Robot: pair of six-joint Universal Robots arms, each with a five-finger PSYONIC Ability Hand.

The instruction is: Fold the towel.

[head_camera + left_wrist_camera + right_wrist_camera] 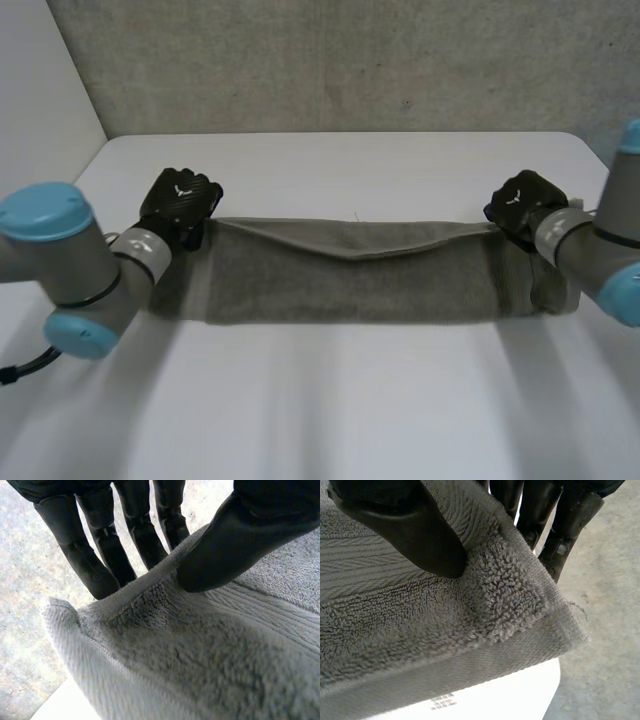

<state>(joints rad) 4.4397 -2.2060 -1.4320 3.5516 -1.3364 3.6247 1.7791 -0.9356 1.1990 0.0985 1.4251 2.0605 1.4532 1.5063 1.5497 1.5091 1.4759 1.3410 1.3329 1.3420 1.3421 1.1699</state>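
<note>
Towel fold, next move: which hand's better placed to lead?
Neither, clearly. Left hand and right hand each pinch a far corner of the towel, thumb underneath. The right forearm hangs over its towel end; the left arm also hangs over its end.

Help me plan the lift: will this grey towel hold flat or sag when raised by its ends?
Probably floppy: the towel dips along its held edge midway between the left robot hand and right robot hand. Its looped pile likely resists slipping in the pinch. Thick layers suggest some weight.
</note>
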